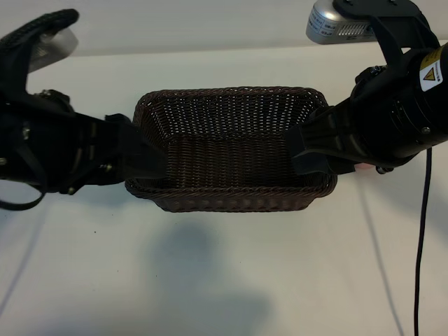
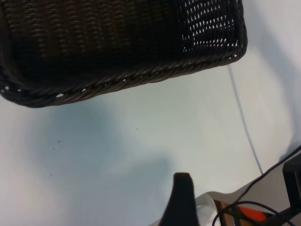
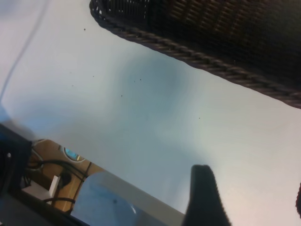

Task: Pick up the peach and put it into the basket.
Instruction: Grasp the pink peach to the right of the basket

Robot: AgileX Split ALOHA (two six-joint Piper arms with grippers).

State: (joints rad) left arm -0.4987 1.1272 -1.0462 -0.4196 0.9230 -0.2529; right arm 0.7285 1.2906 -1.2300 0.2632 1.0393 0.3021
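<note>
The basket [image 1: 231, 150] is dark brown wicker and sits in the middle of the white table; its inside looks empty. The peach is not clearly in view; a small pinkish sliver [image 1: 365, 168] shows under the right arm by the basket's right end. My left gripper [image 1: 143, 157] hangs at the basket's left end and my right gripper [image 1: 308, 150] at its right end. In the left wrist view one dark finger [image 2: 183, 193] stands over bare table, apart from the basket's rim [image 2: 122, 82]. The right wrist view shows a finger [image 3: 202, 188] over bare table too. Both are open and hold nothing.
A silver device [image 1: 336, 24] sits at the back right and another rounded pale one [image 1: 59, 42] at the back left. A black cable [image 1: 420, 245] hangs down the right side. The table's edge [image 3: 141, 197] lies close to the right gripper.
</note>
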